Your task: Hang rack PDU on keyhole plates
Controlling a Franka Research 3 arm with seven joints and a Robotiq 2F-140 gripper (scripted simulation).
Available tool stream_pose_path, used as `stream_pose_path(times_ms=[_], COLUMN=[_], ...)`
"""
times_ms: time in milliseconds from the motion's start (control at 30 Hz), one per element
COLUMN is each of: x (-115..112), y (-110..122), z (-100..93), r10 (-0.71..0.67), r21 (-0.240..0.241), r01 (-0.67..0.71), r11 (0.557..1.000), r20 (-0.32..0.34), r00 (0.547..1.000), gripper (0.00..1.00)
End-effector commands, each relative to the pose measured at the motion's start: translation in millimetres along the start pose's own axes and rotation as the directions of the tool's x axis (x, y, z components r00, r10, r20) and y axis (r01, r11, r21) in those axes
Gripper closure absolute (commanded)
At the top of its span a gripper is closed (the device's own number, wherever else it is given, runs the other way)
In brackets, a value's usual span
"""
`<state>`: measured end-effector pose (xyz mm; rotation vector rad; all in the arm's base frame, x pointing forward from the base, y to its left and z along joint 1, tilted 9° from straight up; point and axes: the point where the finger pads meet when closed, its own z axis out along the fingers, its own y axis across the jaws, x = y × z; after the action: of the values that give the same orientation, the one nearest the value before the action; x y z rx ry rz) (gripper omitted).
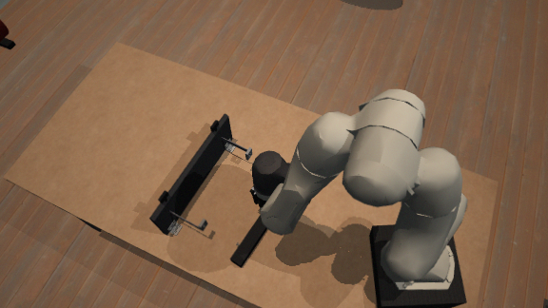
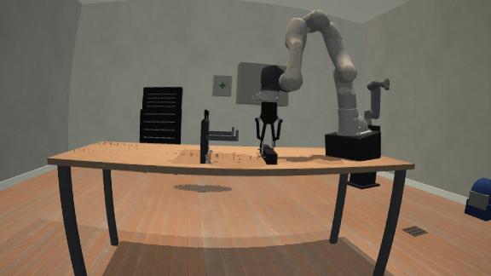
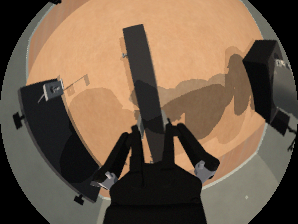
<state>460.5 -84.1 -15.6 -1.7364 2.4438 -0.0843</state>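
The pincer (image 3: 150, 141) points straight down and is clamped on the rack PDU (image 3: 145, 92), a long black bar that lies flat on the tan table top (image 1: 119, 124). In the wrist view the bar passes up between the two fingers, which press its long sides near the middle; about half its length stretches away ahead of the pincer, and the rest runs back toward the wrist housing. From above, the PDU's (image 1: 249, 245) long axis runs diagonally across the table, one end sticking out past the forearm toward the table's front edge, the rest covered by the arm. It lies roughly parallel to the black mounting board (image 1: 192, 176), which stands upright on the table to one side of the pincer and apart from it. Two thin brackets (image 1: 237, 147) reach out from that board toward the pincer's side, one near each end; whether the keyhole plates are on them is too small to tell. In the exterior view the gripper (image 2: 268, 135) hangs vertically with its fingertips down at the PDU (image 2: 268, 154), which rests on the table. The arm's dark pedestal (image 1: 459, 296) sits on the opposite side of the pincer from the board
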Motion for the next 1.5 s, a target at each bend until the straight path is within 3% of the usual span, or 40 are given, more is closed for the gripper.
stream_pose_path(times_ms=[0, 933, 1200, 1467], x=[0, 0, 0, 0], y=[-1, -1, -1, -1], z=[0.1, -2.3, -12.0, -36.2], r10=[0.002, 0.002, 0.002, 0.002], r21=[0.002, 0.002, 0.002, 0.002], r01=[-0.002, -0.002, -0.002, -0.002], r11=[1.0, 1.0, 1.0, 1.0], r20=[0.0, 0.0, 0.0, 0.0], r00=[1.0, 1.0, 1.0, 1.0], gripper=[1.0, 1.0, 1.0, 1.0])
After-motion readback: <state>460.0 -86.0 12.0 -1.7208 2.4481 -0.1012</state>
